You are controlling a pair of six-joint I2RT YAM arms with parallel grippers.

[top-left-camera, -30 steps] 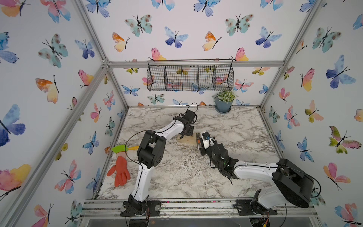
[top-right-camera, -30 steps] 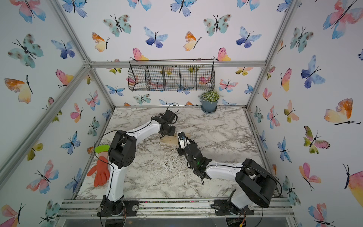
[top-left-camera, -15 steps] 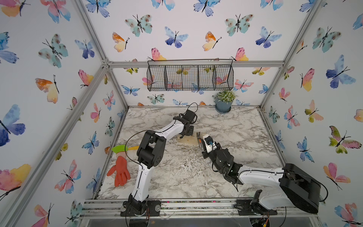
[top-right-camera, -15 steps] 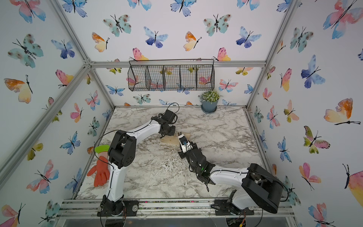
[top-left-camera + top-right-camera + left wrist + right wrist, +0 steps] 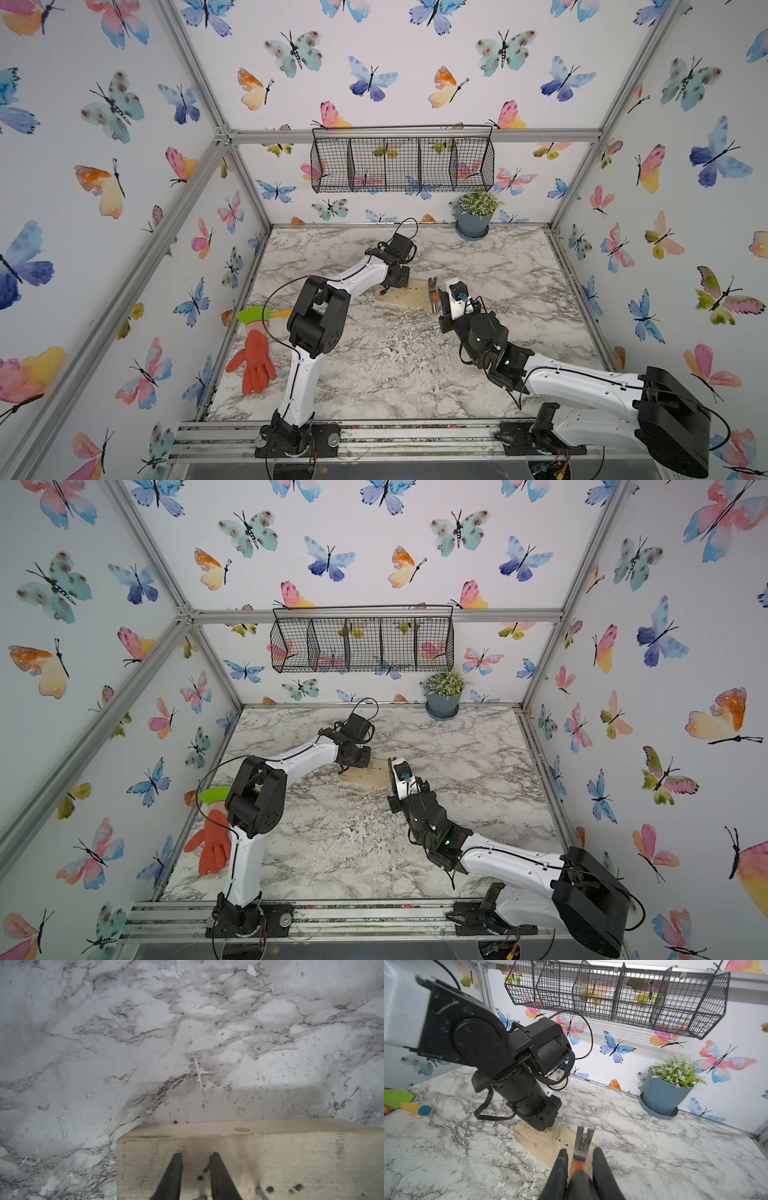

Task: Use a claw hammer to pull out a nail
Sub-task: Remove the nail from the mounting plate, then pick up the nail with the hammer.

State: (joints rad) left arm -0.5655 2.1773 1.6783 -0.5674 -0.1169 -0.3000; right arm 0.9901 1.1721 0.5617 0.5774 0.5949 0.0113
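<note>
The claw hammer point(image 5: 579, 1144) has a steel head, an orange neck and a black handle, and my right gripper point(image 5: 580, 1152) is shut on that handle. Its forked claw sits over the right end of the wooden block point(image 5: 537, 1142), with a nail point(image 5: 584, 1136) head caught in the fork. In both top views the hammer point(image 5: 433, 287) point(image 5: 391, 769) shows at the block's point(image 5: 403, 296) point(image 5: 368, 776) right end. My left gripper point(image 5: 196, 1155) points down onto the block's left part. Its fingers stand a little apart with nothing between them. A second nail point(image 5: 557, 1130) stands upright beside it.
Several old nail holes mark the block. A blue plant pot point(image 5: 473, 220) stands at the back right, under a wire basket point(image 5: 401, 164) on the wall. An orange glove point(image 5: 255, 363) and a green toy spatula point(image 5: 253, 314) lie by the left wall.
My right arm has risen a little and its elbow has swung toward the front right, while the hammer head has moved right to the block's right end. The left arm has stayed on the block.
</note>
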